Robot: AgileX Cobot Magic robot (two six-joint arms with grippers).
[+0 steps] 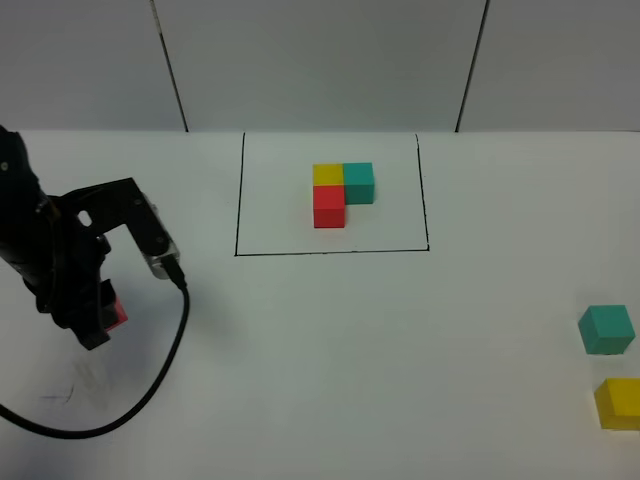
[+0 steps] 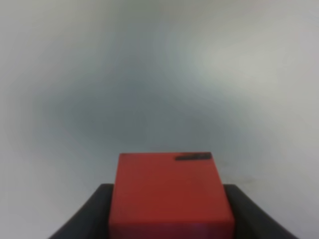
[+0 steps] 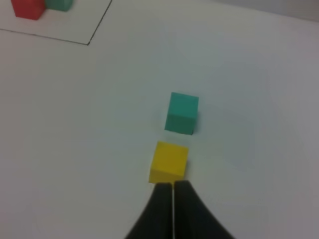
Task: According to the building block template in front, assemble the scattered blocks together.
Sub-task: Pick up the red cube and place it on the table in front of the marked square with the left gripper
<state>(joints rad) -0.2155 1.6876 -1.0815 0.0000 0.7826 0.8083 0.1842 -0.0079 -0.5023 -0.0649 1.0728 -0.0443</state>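
Holding the red cube [image 2: 168, 191] in the left pincer [image 1: 101, 322] at the counter [image 1: 350, 380] left, right pincer [image 3: 173, 189] pinched shut, empty, just beside the yellow cube [image 3: 169, 162], near the teal cube [image 3: 182, 113].

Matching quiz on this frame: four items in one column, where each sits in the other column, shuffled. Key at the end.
1. loose red block
2. loose teal block
3. loose yellow block
4. three-block template

A. inside the black outline
B. lying free, just ahead of the right gripper
C. held in the left gripper
D. lying free, farther from the right gripper

Pairs: 1-C, 2-D, 3-B, 4-A
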